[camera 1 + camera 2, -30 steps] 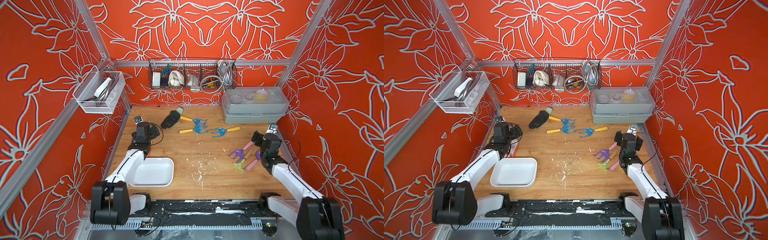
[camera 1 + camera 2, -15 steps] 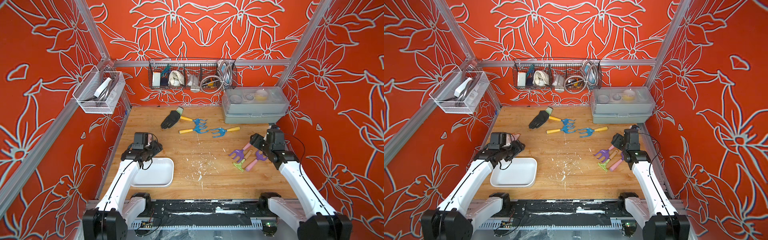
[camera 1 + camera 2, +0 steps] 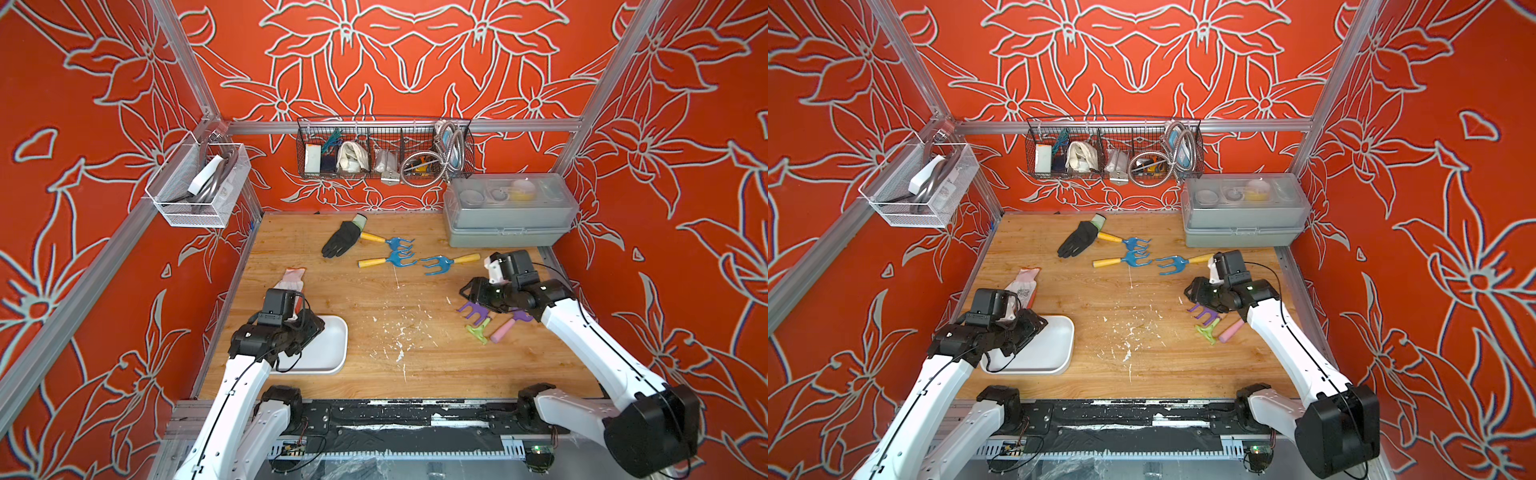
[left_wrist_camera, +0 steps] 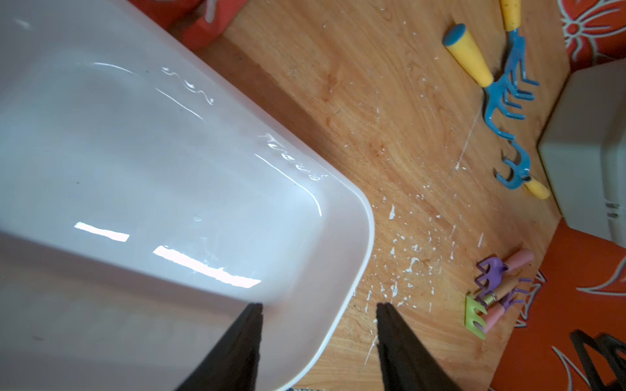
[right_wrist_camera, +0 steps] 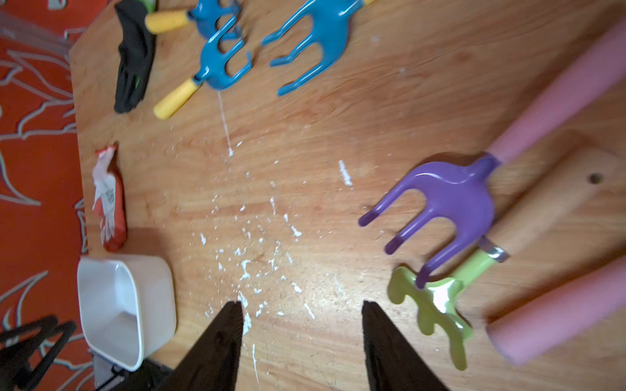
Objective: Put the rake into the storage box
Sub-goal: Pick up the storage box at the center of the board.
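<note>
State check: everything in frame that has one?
left claw, open, astride storage box rim
right claw, open, empty, near purple rake
storage box, upright, empty
grey case, lid shut
purple rake, flat on table, tine over green rake
blue rakes, flat on table

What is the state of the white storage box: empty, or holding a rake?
Empty where visible: the storage box shows only bare white floor in the left wrist view; one end is hidden.
</note>
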{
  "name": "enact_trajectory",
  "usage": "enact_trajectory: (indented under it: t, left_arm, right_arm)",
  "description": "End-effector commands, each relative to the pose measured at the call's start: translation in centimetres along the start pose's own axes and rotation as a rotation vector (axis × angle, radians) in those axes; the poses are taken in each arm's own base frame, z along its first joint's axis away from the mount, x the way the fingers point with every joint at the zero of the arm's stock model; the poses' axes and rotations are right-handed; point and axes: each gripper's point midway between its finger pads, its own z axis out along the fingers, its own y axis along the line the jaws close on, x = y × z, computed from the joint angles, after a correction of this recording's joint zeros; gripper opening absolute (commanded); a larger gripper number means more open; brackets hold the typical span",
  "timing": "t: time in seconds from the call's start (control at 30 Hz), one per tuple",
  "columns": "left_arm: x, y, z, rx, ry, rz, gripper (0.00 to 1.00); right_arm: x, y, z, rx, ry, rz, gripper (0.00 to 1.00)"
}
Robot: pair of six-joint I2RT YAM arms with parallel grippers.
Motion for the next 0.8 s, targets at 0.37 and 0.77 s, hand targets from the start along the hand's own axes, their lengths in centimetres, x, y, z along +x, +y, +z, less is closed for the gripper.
enact_trajectory:
  t: [0.37, 0.77]
  left_arm:
    - [-5.1, -0.2, 3.8, -0.256, -0.036, -0.165, 0.57]
    - [-7.1, 0.0, 6.4, -0.36, -0.046, -0.212, 0.6]
  right_arm:
    - [0.9, 1.7, -1.3, 0.115, 0.072, -0.272, 0.62]
    - [-0.2, 3.2, 0.9, 0.082, 0.126, -0.323, 0.63]
